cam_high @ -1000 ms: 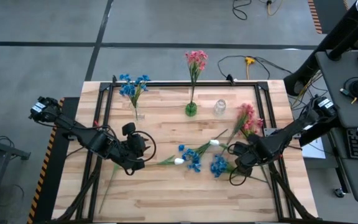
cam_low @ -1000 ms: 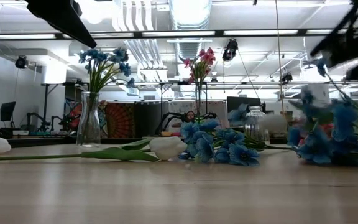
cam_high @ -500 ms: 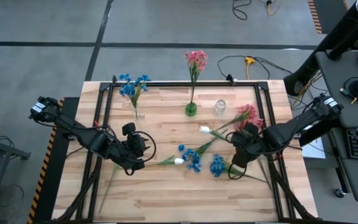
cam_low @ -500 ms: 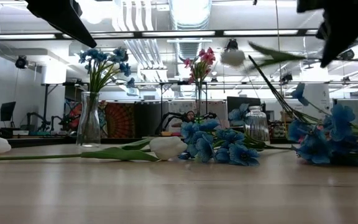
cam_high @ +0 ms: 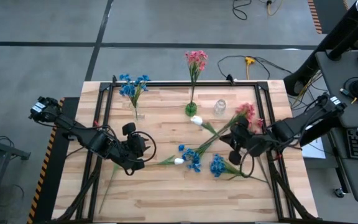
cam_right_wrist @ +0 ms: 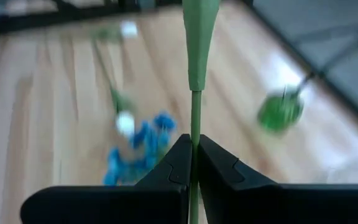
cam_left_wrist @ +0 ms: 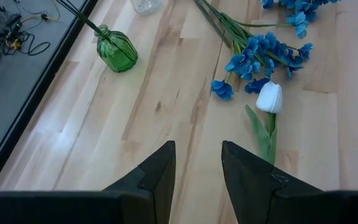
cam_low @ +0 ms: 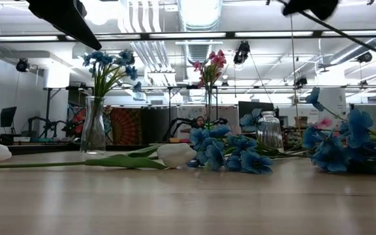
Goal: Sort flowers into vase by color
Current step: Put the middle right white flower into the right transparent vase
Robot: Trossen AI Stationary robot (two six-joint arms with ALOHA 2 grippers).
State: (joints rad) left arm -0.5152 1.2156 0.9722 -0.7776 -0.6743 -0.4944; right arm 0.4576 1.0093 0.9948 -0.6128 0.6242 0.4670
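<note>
Swung toward green ribbed glass vase [cam_high: 191,109]: right gripper [cam_high: 236,138], clamped on thin green stem of white tulip-like bud flower [cam_high: 196,121], bud lifted ahead. Left gripper [cam_high: 143,149] parked, narrowly parted, holding nothing.

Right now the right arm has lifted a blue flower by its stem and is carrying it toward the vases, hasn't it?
Not quite: the flower is white, not blue. The high view shows the right gripper shut on the stem of a white flower, its bud raised near the green vase. The blue flowers lie on the table.
</note>
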